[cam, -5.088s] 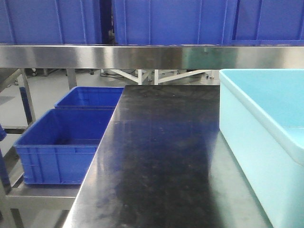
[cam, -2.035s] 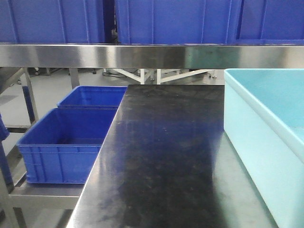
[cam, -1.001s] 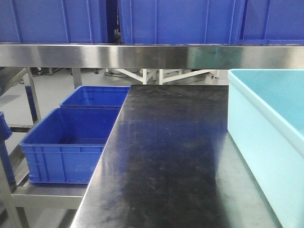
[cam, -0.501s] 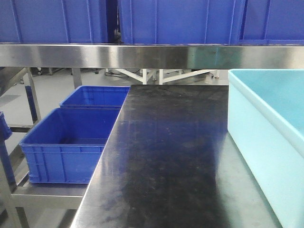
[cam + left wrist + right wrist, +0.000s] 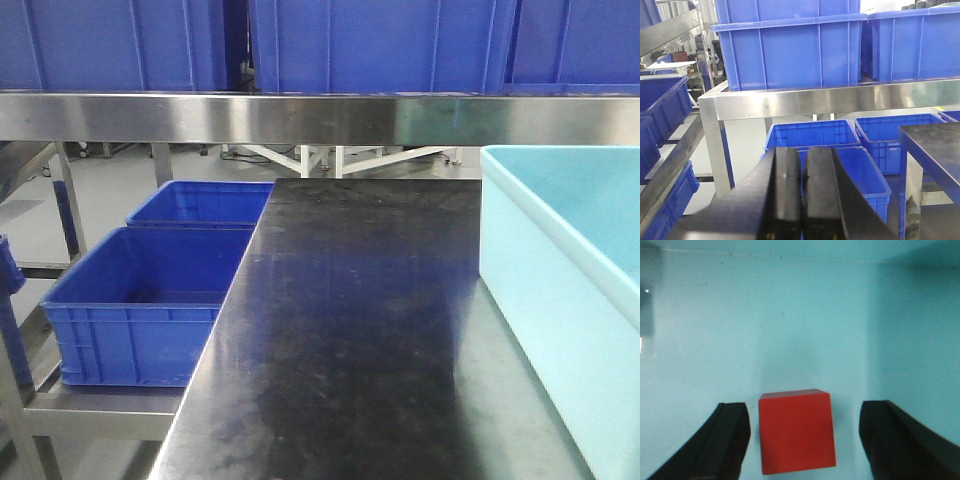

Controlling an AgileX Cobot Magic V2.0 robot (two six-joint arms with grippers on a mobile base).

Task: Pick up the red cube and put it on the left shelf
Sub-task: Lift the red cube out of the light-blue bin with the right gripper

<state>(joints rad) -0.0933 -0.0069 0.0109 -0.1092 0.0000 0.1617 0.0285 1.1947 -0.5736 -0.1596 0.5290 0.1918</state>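
Note:
In the right wrist view the red cube (image 5: 796, 431) lies on the floor of the light blue bin (image 5: 790, 315). My right gripper (image 5: 805, 427) is open, with one black finger on each side of the cube and gaps between fingers and cube; the cube sits nearer the left finger. In the left wrist view my left gripper (image 5: 802, 170) is shut and empty, held in the air facing the steel shelf rack (image 5: 830, 100) on the left. Neither gripper shows in the front view, where the cube is hidden inside the light blue bin (image 5: 545, 260).
A black tabletop (image 5: 350, 330) runs down the middle, with the light blue bin on its right. Two empty blue crates (image 5: 140, 300) stand on a low shelf to the left. A steel shelf beam (image 5: 320, 118) crosses overhead, carrying large blue crates (image 5: 380, 45).
The front view has shifted slightly to the left over the last seconds, so the scene sits a little further right; in the last half second nothing visibly moves.

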